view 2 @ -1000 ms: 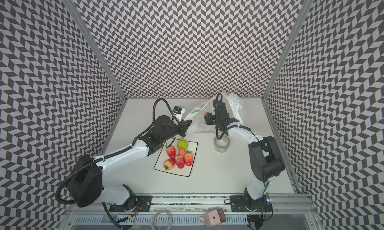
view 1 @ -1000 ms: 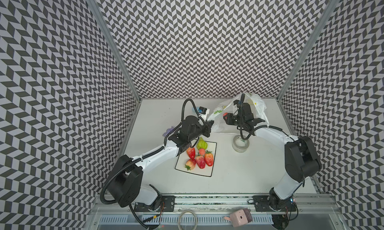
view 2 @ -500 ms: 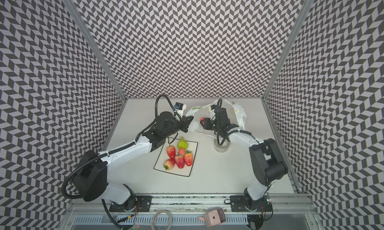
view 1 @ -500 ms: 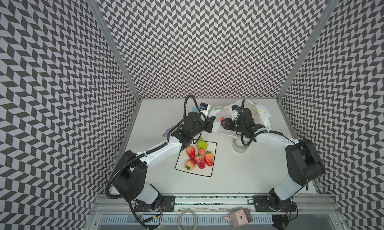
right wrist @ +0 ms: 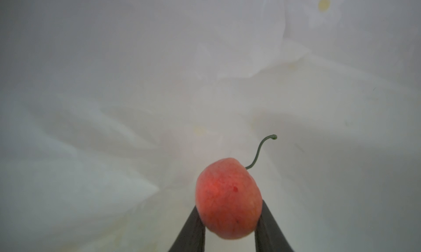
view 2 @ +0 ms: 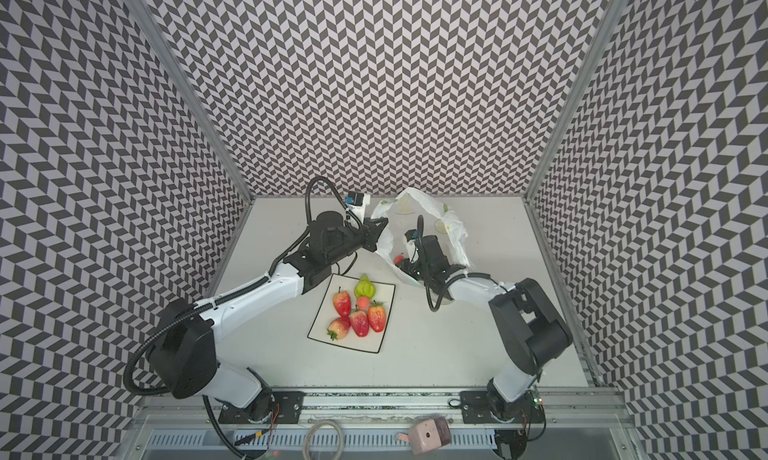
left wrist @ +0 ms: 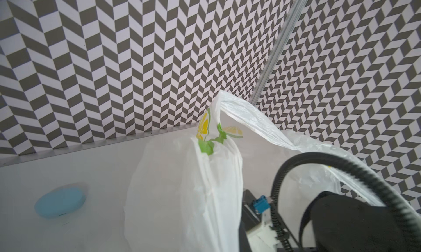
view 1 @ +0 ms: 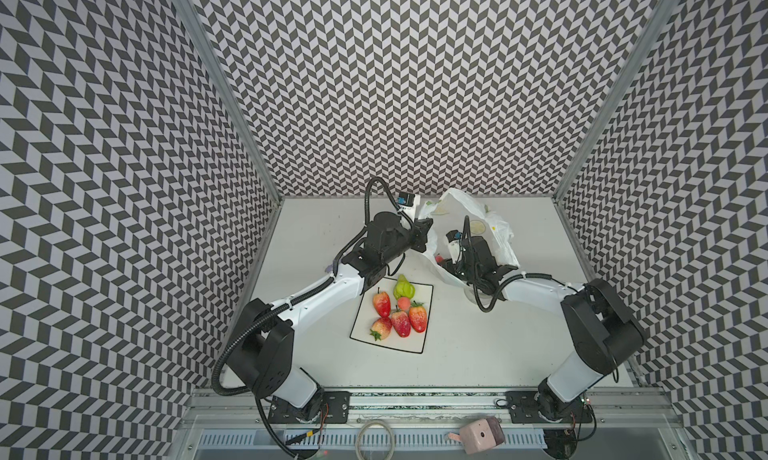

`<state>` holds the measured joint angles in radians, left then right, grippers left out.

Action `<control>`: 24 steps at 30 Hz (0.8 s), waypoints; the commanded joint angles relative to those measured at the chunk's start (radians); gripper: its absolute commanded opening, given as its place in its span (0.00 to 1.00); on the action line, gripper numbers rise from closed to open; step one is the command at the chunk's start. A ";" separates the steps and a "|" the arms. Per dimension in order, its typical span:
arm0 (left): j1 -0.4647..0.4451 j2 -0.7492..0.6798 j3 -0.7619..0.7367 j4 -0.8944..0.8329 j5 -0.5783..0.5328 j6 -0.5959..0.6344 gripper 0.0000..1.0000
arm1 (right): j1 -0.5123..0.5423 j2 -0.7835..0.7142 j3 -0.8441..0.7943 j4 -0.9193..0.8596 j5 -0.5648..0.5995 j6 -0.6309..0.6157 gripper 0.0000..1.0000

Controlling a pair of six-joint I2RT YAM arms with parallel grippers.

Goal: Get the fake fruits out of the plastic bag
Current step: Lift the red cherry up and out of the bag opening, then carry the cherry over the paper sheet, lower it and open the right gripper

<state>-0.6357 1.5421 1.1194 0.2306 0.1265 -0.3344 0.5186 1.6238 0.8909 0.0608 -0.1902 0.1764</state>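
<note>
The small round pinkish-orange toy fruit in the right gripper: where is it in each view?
In a top view: fruit at the mouth of the thin white plastic bag.
In a top view: the same place.
Left wrist: not in it.
Right wrist: between the fingers of the right gripper.
Shared landmark: the bag.

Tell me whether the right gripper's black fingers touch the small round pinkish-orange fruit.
Touching. The right wrist view shows the right gripper with both black fingers pressed against opposite sides of the small round pinkish-orange fruit, no gap visible.
</note>
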 commanded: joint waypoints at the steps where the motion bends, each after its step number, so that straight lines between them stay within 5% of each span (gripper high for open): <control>1: 0.025 0.033 -0.005 -0.031 0.024 -0.035 0.00 | -0.003 -0.110 0.023 0.004 0.021 -0.145 0.33; 16: 0.025 0.033 -0.035 -0.025 0.064 -0.003 0.00 | 0.065 -0.399 0.062 -0.149 0.060 -0.069 0.33; 24: 0.028 0.009 -0.049 -0.019 0.068 0.017 0.36 | 0.249 -0.600 -0.006 -0.394 0.170 0.016 0.32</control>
<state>-0.6079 1.5936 1.0824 0.2012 0.1825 -0.3336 0.7288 1.0740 0.9134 -0.2279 -0.0788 0.1497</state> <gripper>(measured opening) 0.333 0.329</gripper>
